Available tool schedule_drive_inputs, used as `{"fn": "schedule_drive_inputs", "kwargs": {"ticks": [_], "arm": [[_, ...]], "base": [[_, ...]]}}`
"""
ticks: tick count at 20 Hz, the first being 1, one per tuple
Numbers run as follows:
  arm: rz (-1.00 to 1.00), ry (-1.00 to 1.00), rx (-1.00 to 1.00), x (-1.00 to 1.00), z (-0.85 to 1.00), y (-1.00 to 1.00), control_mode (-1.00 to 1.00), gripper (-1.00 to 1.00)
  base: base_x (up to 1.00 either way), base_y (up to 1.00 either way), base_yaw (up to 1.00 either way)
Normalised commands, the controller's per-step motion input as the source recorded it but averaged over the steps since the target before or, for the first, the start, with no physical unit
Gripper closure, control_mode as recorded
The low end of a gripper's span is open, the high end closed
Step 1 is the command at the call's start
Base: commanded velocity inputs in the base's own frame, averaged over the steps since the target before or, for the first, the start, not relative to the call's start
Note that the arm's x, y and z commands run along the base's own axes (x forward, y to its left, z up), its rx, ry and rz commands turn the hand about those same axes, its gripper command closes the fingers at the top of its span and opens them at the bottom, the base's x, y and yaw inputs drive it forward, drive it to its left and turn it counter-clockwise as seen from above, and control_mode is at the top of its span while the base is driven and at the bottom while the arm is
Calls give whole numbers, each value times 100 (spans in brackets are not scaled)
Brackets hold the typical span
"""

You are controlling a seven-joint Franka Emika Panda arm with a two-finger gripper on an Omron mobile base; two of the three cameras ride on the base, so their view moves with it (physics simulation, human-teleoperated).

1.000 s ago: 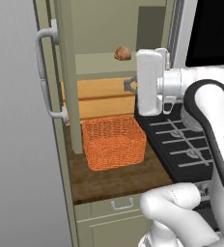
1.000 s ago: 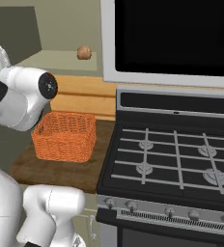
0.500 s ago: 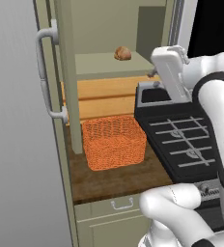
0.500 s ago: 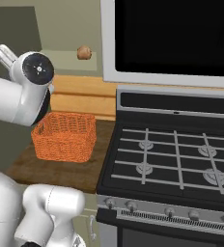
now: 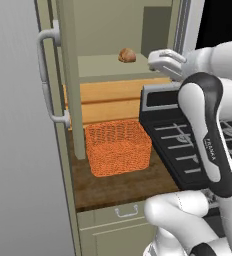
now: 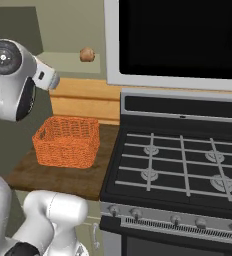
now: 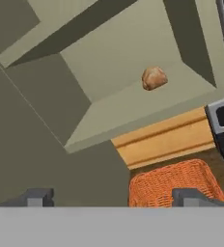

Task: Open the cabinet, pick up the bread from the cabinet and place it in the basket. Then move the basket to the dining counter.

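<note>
Cabinet door [image 5: 48, 115] stands swung open, exposing the shelf [image 7: 147, 103]. The bread [image 7: 154, 77] sits alone on that shelf, toward its back, directly above the orange basket [image 5: 118, 146], which rests on the dark tabletop [image 5: 123, 187] beside the stove [image 6: 183, 165]. The pincer [image 7: 113, 197] is released, its two tips spread wide with nothing between them, and hangs in front of the cabinet opening, apart from the loaf. In the hand view the bread lies ahead of the tips and slightly off to one side, deeper into the cabinet; the coming reach therefore likely runs forward over the shelf edge. The lump looks nearly round, so no long axis constrains the approach
</note>
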Motion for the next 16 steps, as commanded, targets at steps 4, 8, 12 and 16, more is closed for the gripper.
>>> {"fn": "schedule_drive_inputs", "kwargs": {"ticks": [4,8,12,16], "arm": [[-8,-8,-50,19,25,-4,-100,-100],[-3,0,-35,42,12,-30,-100,-100],[0,0,-16,44,0,-19,-100,-100],[-3,0,-12,35,-3,0,-100,-100]], "base": [[0,0,0],[0,0,0],[0,0,0],[0,0,0]]}}
